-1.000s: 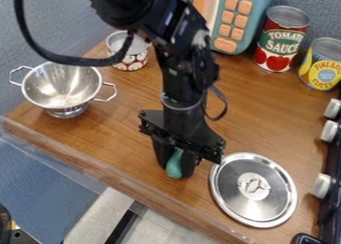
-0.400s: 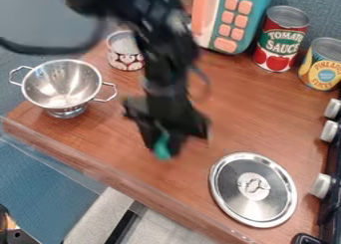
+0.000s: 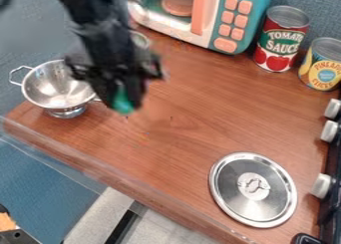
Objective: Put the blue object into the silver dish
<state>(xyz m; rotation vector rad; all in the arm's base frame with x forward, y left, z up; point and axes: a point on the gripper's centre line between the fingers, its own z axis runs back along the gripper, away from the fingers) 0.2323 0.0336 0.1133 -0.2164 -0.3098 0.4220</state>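
Now | end effector (image 3: 124, 98) shifted toward silver colander (image 3: 52, 87) | pinching teal object (image 3: 122, 103), carried along

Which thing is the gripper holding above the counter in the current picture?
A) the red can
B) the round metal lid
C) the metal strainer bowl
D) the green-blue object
D: the green-blue object sits in the gripper, at its lower end, over the counter.

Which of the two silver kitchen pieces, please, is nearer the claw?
The deep, footed bowl: the claw overlaps its edge in this view, while the flat, round lid lies well off by the white knobs.
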